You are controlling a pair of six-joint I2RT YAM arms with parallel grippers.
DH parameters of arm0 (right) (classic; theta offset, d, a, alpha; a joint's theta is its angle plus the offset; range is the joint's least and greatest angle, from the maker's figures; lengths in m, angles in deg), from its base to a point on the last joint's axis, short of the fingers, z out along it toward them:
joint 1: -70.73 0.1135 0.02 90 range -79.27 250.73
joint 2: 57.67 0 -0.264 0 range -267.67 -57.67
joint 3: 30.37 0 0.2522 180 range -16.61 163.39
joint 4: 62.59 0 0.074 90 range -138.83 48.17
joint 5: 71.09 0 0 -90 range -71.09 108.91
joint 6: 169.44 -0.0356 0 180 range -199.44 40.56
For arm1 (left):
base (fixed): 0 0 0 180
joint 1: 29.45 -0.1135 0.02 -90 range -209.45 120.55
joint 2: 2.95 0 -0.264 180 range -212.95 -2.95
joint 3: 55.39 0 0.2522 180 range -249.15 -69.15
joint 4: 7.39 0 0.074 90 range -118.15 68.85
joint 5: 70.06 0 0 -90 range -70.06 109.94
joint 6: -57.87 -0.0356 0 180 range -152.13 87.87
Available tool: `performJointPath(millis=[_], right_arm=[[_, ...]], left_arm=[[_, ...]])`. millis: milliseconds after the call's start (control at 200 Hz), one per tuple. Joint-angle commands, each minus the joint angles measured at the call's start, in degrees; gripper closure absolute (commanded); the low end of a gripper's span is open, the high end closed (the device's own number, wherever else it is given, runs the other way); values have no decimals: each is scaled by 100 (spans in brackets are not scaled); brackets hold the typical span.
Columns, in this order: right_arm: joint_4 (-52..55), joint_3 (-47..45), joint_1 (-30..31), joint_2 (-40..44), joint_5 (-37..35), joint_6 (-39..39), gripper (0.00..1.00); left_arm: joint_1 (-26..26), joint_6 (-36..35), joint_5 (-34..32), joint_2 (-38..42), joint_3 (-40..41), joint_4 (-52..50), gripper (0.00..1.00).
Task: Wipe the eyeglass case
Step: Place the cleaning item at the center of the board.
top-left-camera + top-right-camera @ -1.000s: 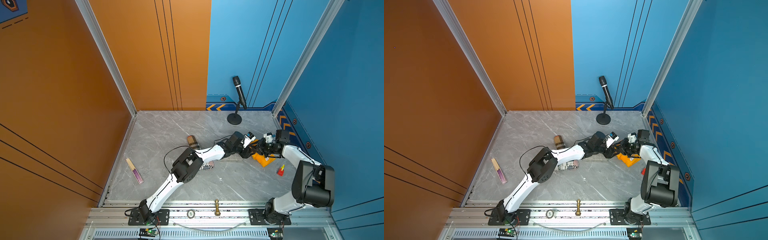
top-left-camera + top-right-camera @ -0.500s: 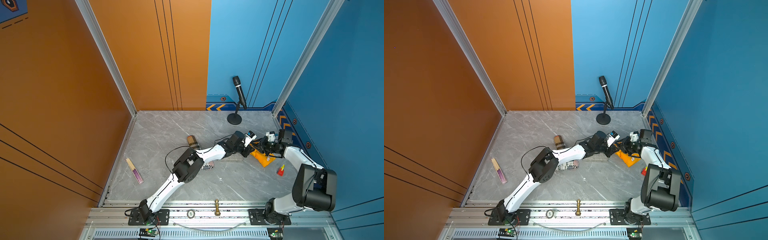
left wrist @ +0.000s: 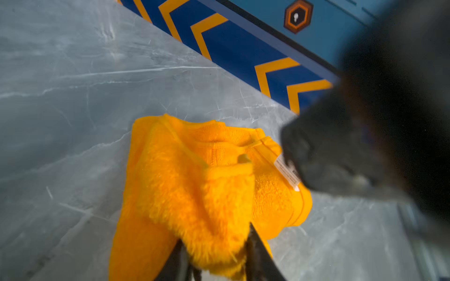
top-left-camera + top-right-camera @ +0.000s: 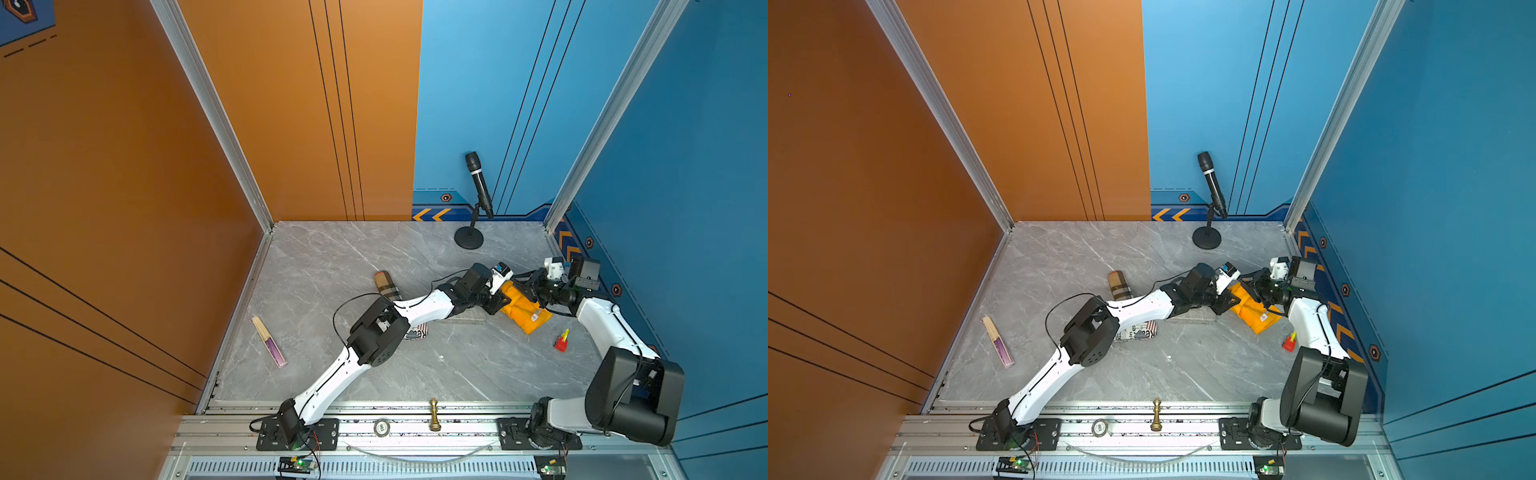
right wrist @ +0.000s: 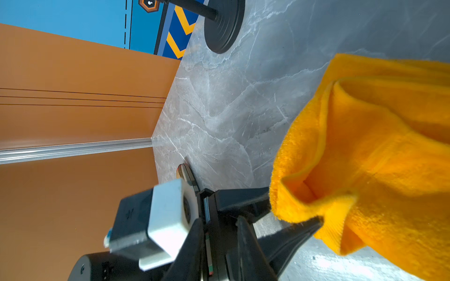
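A yellow cloth (image 4: pixel 524 311) lies bunched on the grey floor at the right, and my left gripper (image 4: pixel 500 301) is shut on its near corner; the left wrist view shows the fluffy cloth (image 3: pixel 194 185) pinched in the left gripper (image 3: pixel 216 258). My right gripper (image 4: pixel 525 286) hangs just beyond the cloth, facing the left one. In the right wrist view the right gripper (image 5: pixel 219 221) has its fingers slightly apart with nothing between them. A plaid case (image 4: pixel 386 284) and a newsprint-patterned case (image 4: pixel 419 332) lie apart from the cloth; I cannot tell which is the eyeglass case.
A microphone on a round stand (image 4: pixel 468 240) stands at the back. A small red and yellow object (image 4: pixel 561 341) lies near the right arm, a flat grey slab (image 4: pixel 467 320) under the left forearm, and a stick-like item (image 4: pixel 269 340) by the left wall. A gold chess piece (image 4: pixel 434 415) stands on the front rail.
My right arm has drawn back a little toward the right wall. The left gripper has just closed on the cloth and has barely moved.
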Motion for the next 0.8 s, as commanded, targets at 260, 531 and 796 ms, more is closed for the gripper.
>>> performJointPath(millis=[260,531,796], right_arm=[[-116,-28,-148,75,-236,60,75],[68,24,-76,-23,-372,431,78],[66,17,-4,170,-421,342,82]], left_arm=[[-26,-176,-54,607,51,-85,2],[-132,-56,810,710,-408,-664,2],[-186,13,533,1520,809,108,2]])
